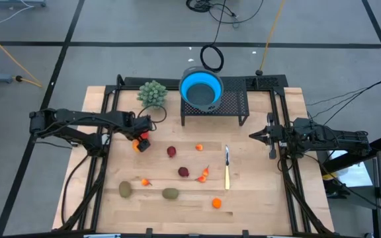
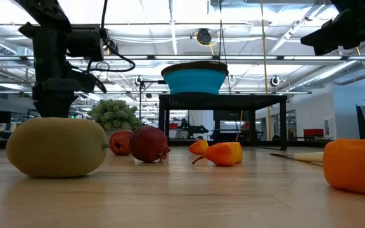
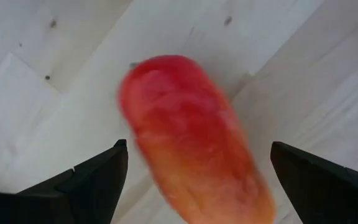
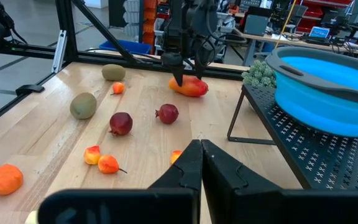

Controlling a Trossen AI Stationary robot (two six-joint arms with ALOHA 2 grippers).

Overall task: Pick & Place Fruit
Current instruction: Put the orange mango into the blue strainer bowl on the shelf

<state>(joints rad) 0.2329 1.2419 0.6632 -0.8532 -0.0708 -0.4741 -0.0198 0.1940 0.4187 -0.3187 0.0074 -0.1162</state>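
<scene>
I have the left pincer (image 3: 194,180) spread wide astride the mango (image 3: 191,137) on the counter (image 1: 256,198), lined up to clench; the right pincer (image 4: 199,163) waits clenched.

the high view looks straight down on the whole table (image 1: 256,198). the low view looks level across it. the left wrist view is very near the mango (image 3: 191,143), which the right wrist view shares.

no readable text, label or number shows anywhere.
</scene>
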